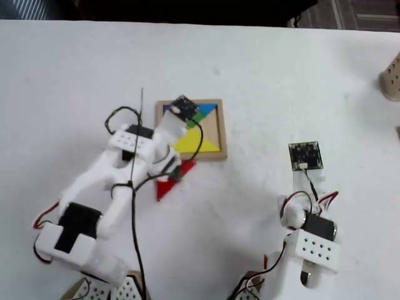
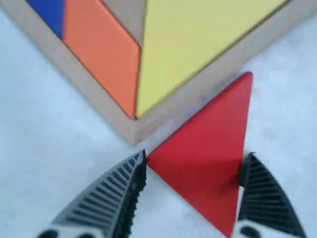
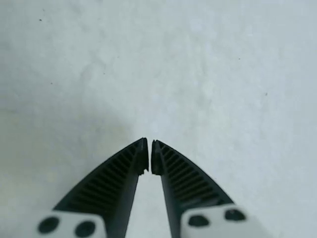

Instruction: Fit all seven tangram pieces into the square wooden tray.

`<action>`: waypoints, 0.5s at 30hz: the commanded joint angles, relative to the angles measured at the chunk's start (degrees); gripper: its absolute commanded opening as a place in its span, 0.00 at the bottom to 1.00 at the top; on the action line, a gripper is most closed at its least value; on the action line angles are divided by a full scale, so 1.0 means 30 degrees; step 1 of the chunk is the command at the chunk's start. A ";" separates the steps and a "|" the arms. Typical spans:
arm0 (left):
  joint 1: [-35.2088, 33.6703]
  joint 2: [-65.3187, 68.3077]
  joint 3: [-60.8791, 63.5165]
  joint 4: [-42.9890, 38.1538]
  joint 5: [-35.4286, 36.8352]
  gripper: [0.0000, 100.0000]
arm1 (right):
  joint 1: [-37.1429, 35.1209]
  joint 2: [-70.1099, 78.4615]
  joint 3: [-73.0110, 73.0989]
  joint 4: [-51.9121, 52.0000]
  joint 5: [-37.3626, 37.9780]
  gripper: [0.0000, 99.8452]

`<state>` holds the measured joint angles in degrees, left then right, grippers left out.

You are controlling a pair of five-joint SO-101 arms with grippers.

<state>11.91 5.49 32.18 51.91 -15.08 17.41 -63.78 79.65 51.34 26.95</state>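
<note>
Red triangle lies flat on the bench just outside a corner of the wooden tray, pinched by the left hand, presumably for lifting into the remaining gap (right hand, pressed together, hovers well apart).

Both arms are chunky white plastic with black motor blocks, left arm and right arm alike. Thin black and red cables loop off the joints. Each wrist has a small square black circuit board. The right pincer has 2 dark ribbed fingers tapering to points, on white bases with 2 dark holes each. The left pincer has the same ribbed look.
</note>
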 commanded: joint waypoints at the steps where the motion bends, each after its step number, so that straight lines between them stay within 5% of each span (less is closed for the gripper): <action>1: 0.0044 -0.0308 -0.0088 0.0293 0.1055 0.33 | -0.0161 -0.0220 -0.0205 -0.0425 0.0205 0.02; 15: 0.0484 -0.0278 -0.0088 0.0469 0.2081 0.31 | -0.0161 -0.0220 -0.0205 -0.0425 0.0205 0.02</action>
<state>11.91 5.85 32.62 52.44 -12.09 17.49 -63.78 79.65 51.34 26.95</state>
